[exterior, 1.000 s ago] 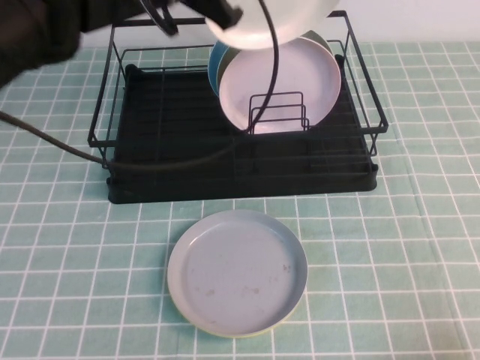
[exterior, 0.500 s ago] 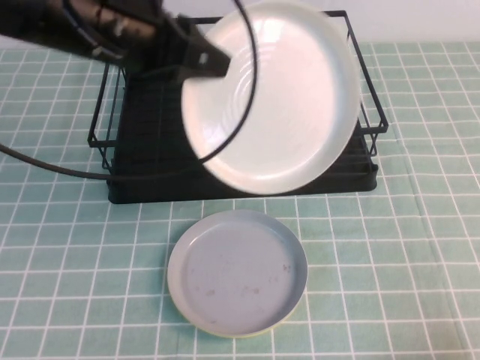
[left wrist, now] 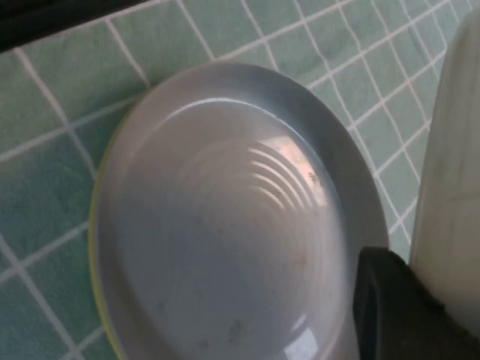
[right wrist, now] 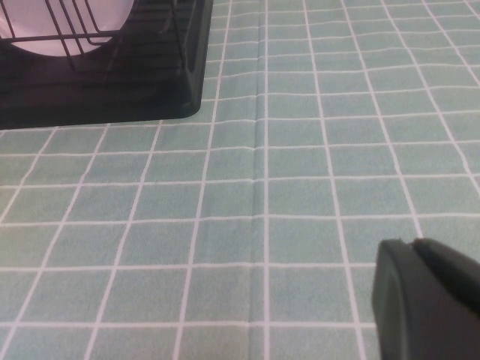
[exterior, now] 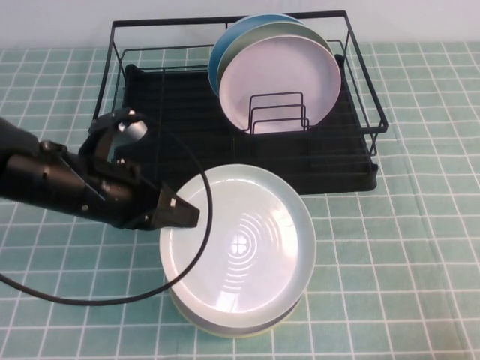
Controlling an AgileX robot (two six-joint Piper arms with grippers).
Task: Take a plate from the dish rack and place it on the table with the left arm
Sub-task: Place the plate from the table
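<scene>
A mint-green gridded cloth covers the table (exterior: 420, 225), with the black wire dish rack (exterior: 150, 112) standing at its far side. Three plates remain upright in the rack's right half: a pale pink plate (exterior: 281, 79) in front, a pale greenish one and a blue one behind it, leaning against the small wire dividers. On the near middle of the table lies a grey-blue plate (left wrist: 217, 240), and the glossy white plate (exterior: 240, 247) sits directly over it, hiding nearly all of it in the high view; I cannot tell whether the two touch. Half a second ago the white plate was up in front of the rack, covering the stacked plates; it is now down low in front of the rack. The left arm reaches in from the left, low and stretched rightward, its cable looping across the plate. The left gripper (exterior: 174, 210) is clamped on the plate's left rim. The right gripper (right wrist: 424, 300) hovers over bare cloth right of the rack; its fingers are closed.
</scene>
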